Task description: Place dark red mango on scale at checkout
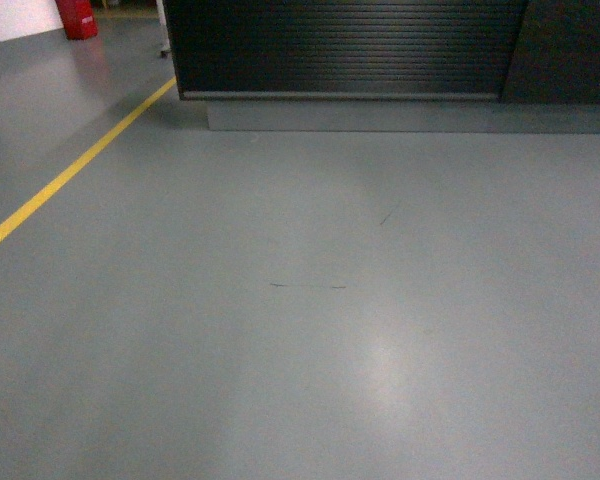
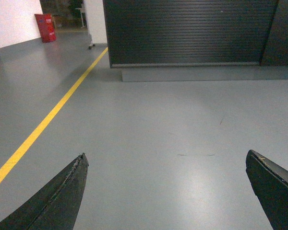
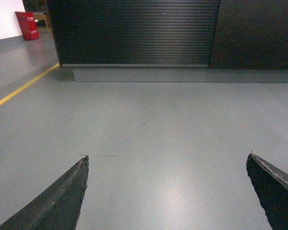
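Observation:
The checkout [image 1: 350, 45] shows only as a black ribbed front over a grey base at the top of the head view; the same ribbed front of the checkout [image 2: 187, 31] fills the top of the left wrist view, and the checkout [image 3: 134, 31] the right wrist view. Its top is out of view. The dark red mango and the scale are out of view. My left gripper [image 2: 165, 155] is open over bare grey floor, nothing between its fingers. My right gripper [image 3: 167, 155] is open too, empty, above the floor. Neither gripper appears in the head view.
A yellow floor line [image 1: 70, 170] runs diagonally from the left toward the counter's left corner. A red box [image 1: 77, 17] stands at the far left by a white wall. Grey floor [image 1: 310, 320] stretches between me and the counter.

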You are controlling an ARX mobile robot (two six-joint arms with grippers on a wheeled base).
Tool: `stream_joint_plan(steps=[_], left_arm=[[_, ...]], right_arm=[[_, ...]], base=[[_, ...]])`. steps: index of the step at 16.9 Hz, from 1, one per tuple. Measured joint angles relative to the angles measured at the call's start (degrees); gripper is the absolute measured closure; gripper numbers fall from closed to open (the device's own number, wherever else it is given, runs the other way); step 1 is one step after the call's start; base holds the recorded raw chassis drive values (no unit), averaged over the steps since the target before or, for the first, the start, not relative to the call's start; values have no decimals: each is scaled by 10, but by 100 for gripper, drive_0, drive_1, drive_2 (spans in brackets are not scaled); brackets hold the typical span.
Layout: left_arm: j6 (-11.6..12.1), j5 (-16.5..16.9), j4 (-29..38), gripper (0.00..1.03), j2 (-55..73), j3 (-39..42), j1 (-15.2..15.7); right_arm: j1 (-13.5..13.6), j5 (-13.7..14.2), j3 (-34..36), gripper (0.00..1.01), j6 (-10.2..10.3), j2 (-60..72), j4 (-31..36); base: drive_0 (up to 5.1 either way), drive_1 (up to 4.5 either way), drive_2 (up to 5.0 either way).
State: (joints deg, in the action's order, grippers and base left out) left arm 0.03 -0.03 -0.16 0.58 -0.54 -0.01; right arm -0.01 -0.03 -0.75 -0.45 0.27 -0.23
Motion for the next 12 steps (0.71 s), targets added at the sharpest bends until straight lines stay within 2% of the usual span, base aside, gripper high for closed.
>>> stream_joint_plan(steps=[12], left_arm=[[0, 0, 0, 5, 0, 0, 0]], right_arm=[[0, 0, 0, 3, 0, 0, 0]], base=[[0, 0, 0]])
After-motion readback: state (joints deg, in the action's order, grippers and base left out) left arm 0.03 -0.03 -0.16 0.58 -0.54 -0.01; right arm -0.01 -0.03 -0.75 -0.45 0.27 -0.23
